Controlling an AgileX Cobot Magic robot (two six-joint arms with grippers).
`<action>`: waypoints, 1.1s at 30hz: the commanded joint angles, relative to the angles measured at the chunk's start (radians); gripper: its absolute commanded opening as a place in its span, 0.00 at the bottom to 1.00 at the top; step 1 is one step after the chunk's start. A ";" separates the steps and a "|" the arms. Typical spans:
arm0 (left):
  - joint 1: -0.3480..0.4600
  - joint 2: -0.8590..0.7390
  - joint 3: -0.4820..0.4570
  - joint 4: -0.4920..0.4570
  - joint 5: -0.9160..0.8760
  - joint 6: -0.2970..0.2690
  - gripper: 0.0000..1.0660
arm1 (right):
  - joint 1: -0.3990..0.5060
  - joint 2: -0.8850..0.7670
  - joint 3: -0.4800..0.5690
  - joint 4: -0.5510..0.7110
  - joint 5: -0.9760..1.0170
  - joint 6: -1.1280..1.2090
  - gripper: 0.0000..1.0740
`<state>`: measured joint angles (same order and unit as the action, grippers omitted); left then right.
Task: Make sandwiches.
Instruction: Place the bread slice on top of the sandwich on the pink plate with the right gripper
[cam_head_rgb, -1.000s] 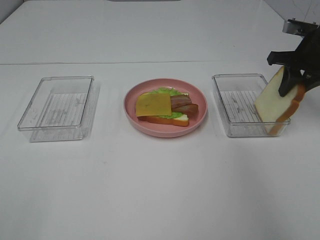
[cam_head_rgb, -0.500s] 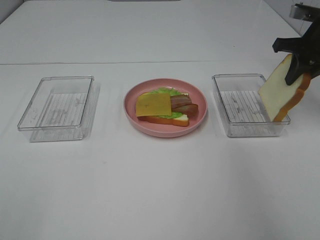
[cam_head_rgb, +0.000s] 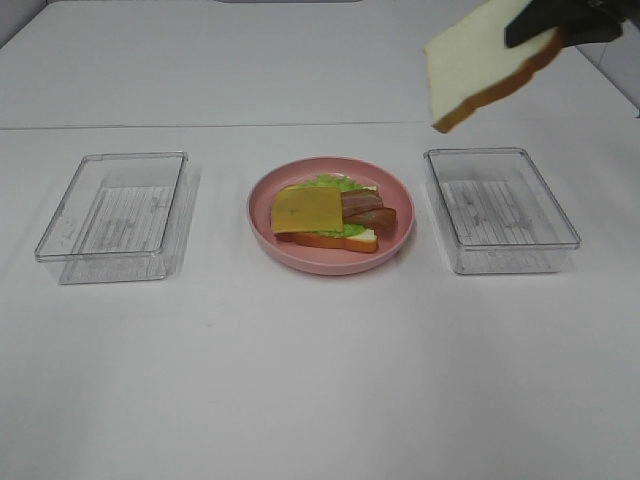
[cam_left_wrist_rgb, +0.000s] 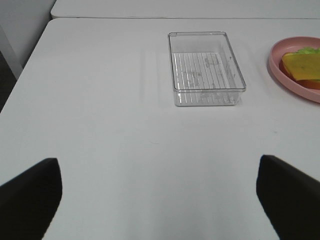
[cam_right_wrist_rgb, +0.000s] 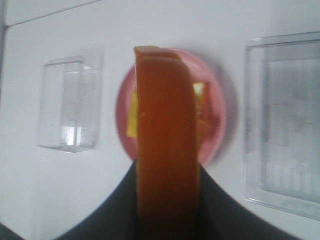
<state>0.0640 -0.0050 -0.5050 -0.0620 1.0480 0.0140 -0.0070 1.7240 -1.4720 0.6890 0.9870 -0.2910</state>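
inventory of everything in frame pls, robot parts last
Plate: 1, pink, round, table centre.
Open sandwich: 1, on the plate; white bread with orange-brown crust, green lettuce, brown-red bacon, yellow cheese on top.
Bread slice: 1, white with orange-brown crust, held in the air at upper right.
Trays: 2, clear plastic, nothing inside; left tray, right tray, flanking the plate.
Table: 1, white.
Right gripper: black, shut on the bread slice.
Left gripper: black, open, above bare table.

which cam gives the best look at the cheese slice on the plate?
Exterior high: the cheese slice shows whole and sharp atop the stack on the pink plate. Left wrist catches it at the frame edge. Right wrist is blurred, with the held bread slice blocking most of it.
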 joint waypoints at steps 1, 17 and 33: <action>-0.003 -0.018 0.006 0.001 -0.015 -0.002 0.92 | 0.047 0.014 0.036 0.110 -0.060 -0.057 0.00; -0.003 -0.018 0.006 0.001 -0.015 -0.002 0.92 | 0.294 0.307 0.057 0.369 -0.286 -0.071 0.00; -0.003 -0.018 0.006 0.001 -0.015 -0.002 0.92 | 0.293 0.441 0.057 0.420 -0.362 -0.123 0.00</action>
<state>0.0640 -0.0050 -0.5050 -0.0620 1.0480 0.0140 0.2870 2.1550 -1.4180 1.1050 0.6180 -0.3960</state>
